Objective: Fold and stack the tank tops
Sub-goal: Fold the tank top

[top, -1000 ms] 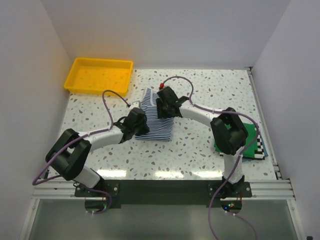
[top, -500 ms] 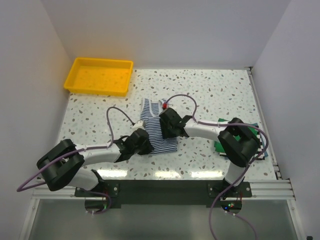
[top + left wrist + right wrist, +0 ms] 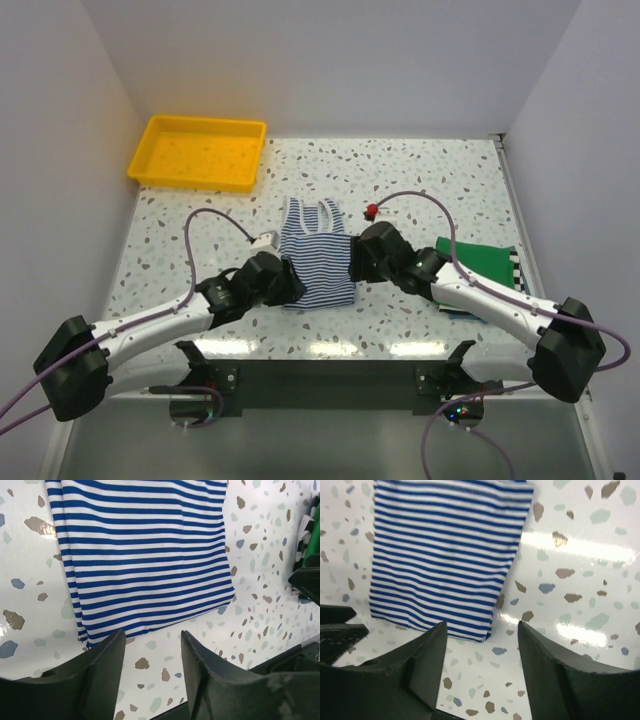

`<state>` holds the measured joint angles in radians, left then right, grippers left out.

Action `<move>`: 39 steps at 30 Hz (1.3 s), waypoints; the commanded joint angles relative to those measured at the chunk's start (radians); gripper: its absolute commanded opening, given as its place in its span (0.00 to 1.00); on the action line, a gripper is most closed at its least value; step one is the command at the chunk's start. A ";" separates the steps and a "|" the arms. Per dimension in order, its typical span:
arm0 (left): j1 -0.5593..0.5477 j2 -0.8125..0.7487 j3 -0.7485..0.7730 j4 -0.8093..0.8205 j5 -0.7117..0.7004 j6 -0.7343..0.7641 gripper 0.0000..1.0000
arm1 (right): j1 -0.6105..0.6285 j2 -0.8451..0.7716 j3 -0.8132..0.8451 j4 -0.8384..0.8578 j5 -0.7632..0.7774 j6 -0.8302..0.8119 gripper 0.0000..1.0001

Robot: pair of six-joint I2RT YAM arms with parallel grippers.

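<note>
Cloth first: your blue-and-white striped tank top (image 3: pixel 317 258) lies flat on the speckled table (image 3: pixel 430 180), a narrow panel with its straps at the far end and its hem at the near end; in the left wrist view you can see layered cloth along its left edge.

Your left gripper (image 3: pixel 285 285) sits at the near left corner of that top; its fingers are spread and hold nothing; bare table shows between them, and the hem lies just beyond the tips.

Your right gripper (image 3: pixel 362 262) sits just beside the top's right edge, toward the near right corner; its fingers are also spread wide and empty; from its wrist camera the hem corner lies just past the tips.

To the right of the striped top, well apart from it, the green tank top (image 3: pixel 480 258) lies folded; it rests on the black-and-white checkered tank top (image 3: pixel 517 270), of which you see only a strip along the right side.

Far left of the striped top, the yellow tray (image 3: pixel 205 122) sits at the back of the table.
</note>
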<state>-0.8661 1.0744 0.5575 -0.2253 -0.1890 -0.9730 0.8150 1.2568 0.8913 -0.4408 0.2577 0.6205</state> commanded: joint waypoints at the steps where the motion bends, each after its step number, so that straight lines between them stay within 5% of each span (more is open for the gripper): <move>1: -0.001 0.019 -0.014 -0.039 0.025 0.022 0.55 | 0.000 0.000 -0.077 0.010 -0.052 0.074 0.58; 11: 0.003 0.068 -0.114 0.033 0.029 0.007 0.66 | 0.015 0.130 -0.199 0.145 -0.112 0.107 0.54; 23: 0.007 0.062 -0.169 0.035 -0.009 -0.024 0.64 | 0.036 -0.095 -0.328 0.065 -0.087 0.179 0.49; 29: 0.009 0.085 -0.195 0.061 -0.032 -0.056 0.55 | 0.038 -0.125 -0.282 0.091 -0.098 0.211 0.55; 35: 0.010 0.107 -0.211 0.095 -0.036 -0.062 0.31 | 0.038 -0.005 -0.250 0.195 -0.130 0.252 0.57; 39: 0.012 0.114 -0.217 0.106 -0.030 -0.059 0.24 | 0.038 0.075 -0.259 0.264 -0.155 0.281 0.56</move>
<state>-0.8581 1.1622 0.3779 -0.0826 -0.2096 -1.0340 0.8463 1.3025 0.6132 -0.2638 0.1272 0.8543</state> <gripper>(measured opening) 0.260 0.567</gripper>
